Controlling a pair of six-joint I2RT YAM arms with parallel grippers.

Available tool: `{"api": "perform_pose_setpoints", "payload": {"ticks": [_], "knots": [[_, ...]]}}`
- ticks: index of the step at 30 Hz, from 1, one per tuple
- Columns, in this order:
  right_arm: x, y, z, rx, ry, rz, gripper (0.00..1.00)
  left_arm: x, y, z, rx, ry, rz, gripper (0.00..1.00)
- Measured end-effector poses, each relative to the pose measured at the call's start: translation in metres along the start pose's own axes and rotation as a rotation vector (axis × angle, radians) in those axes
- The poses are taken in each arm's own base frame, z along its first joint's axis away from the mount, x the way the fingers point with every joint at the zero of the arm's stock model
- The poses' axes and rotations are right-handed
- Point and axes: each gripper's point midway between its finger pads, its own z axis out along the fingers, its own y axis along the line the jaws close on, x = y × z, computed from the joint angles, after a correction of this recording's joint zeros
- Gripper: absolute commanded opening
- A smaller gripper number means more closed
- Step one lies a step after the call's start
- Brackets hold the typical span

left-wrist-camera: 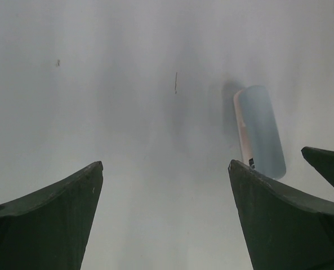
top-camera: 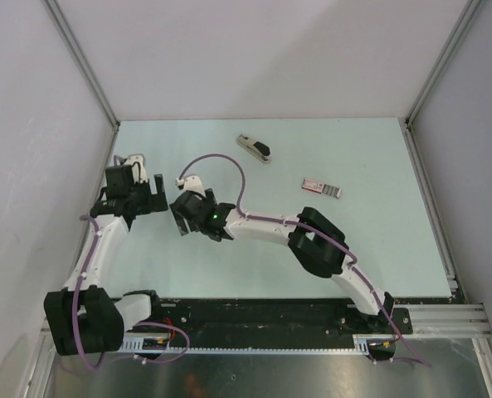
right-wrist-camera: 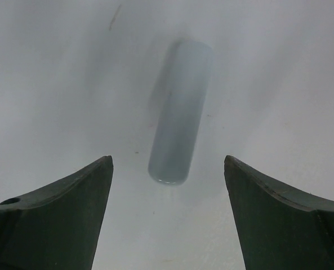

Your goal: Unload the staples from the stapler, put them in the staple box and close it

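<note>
We're seeing one stapler (top-camera: pixel 254 148) lying toward the far side of the table (top-camera: pixel 378 240), well apart from both grippers. The left gripper (left-wrist-camera: pixel 165 164) is hanging with its jaws spread wide, gripping nothing. The right gripper (right-wrist-camera: pixel 167 160) is standing apart and empty too. One pale blue rounded object (right-wrist-camera: pixel 181 112) is lying just ahead of the right jaws, untouched. We're counting one pink-and-white box (top-camera: pixel 321 187), sitting right of the stapler.
</note>
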Motion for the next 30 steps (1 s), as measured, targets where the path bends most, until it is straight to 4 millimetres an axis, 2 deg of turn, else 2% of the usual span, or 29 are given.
{"api": "perform_pose_setpoints", "payload": {"ticks": [6,13,23,30], "knots": [[0.019,-0.007,0.007,0.035,0.052,-0.026,0.71,0.01,0.002,0.002,0.016,0.045,0.001,0.95],[0.028,-0.01,0.014,0.047,0.065,-0.03,0.56,0.012,0.003,0.002,0.018,0.054,0.019,0.84],[0.024,-0.007,0.015,0.038,0.048,-0.033,0.49,0.018,0.015,0.008,-0.003,0.086,0.037,0.62],[0.024,-0.007,0.016,0.037,0.046,-0.033,0.3,0.019,0.016,0.009,0.013,0.09,0.051,0.58]]}}
